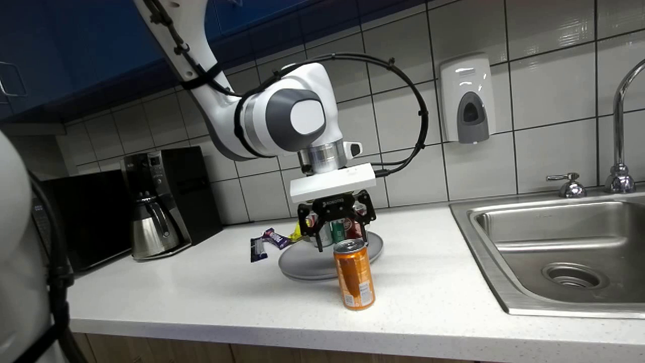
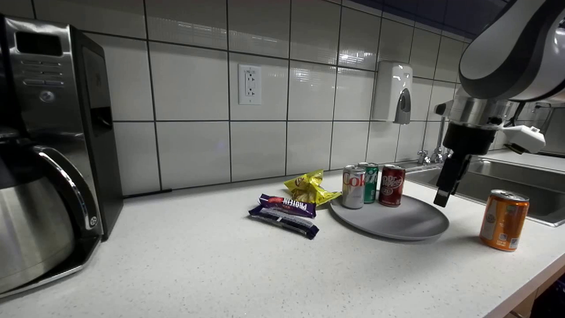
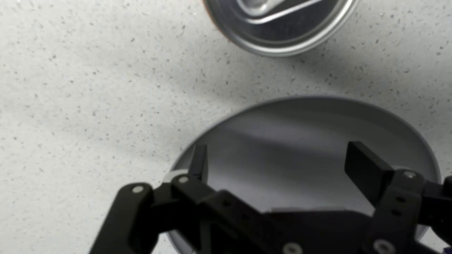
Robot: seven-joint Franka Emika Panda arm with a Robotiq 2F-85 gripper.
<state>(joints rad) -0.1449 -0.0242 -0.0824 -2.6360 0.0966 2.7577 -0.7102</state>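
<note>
Two black fingers (image 3: 369,173) of the gripper (image 3: 277,151) point down and stand wide apart, with nothing held between them. They hang above the gray plate (image 2: 397,227), touching neither it nor the orange can (image 1: 354,282) nearby. That orange can stands upright on the white surface (image 2: 198,256), just beside the gray plate but not in contact with it; the wrist view catches only part of its metal top and pull tab. Three more cans stand upright on the gray plate: a silver Coke can (image 2: 353,193), a green can (image 2: 371,183) partly hidden behind it in an exterior view, and a dark red Dr Pepper can (image 2: 392,186) a little apart. Beside the gray plate, on the side away from the orange can, a yellow packet (image 2: 309,190), a purple protein bar (image 2: 287,206) and a dark-wrapped bar (image 2: 284,221) lie close together. Farther out, a coffee maker (image 1: 189,191) with a steel carafe (image 1: 152,232) stands past them, and a steel sink (image 1: 486,252) with a curved faucet (image 1: 619,126) is set in on the opposite side. A soap dispenser (image 1: 466,75) and a wall outlet (image 2: 250,84) are fixed to the tiled wall (image 2: 190,79), with dark blue cabinets (image 1: 75,65) above.
</note>
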